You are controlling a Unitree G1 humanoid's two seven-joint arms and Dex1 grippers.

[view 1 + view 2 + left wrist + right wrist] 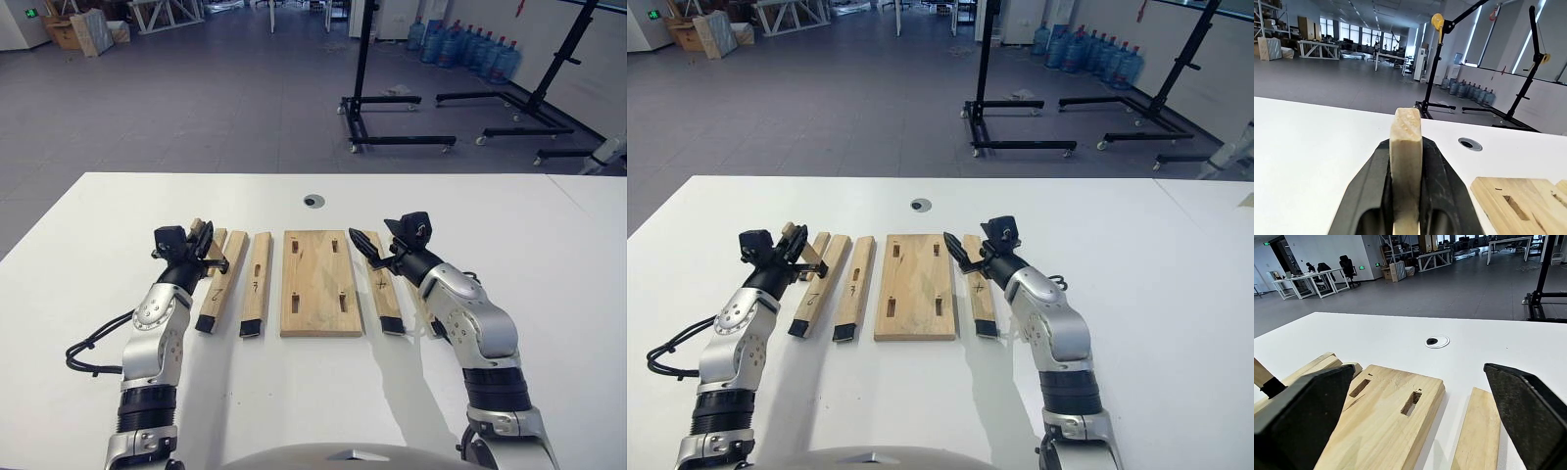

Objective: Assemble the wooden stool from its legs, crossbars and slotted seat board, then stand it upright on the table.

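Left jaws clamped on a wooden bar (1406, 142) at the row's left end; right jaws apart over the leg (387, 299) beside the seat board (321, 284), mid-worktop (509, 225). I would open the left jaws and let go of the bar.

Silver arms (157, 328), black left end effector (203, 247), looping black cable (86, 352).
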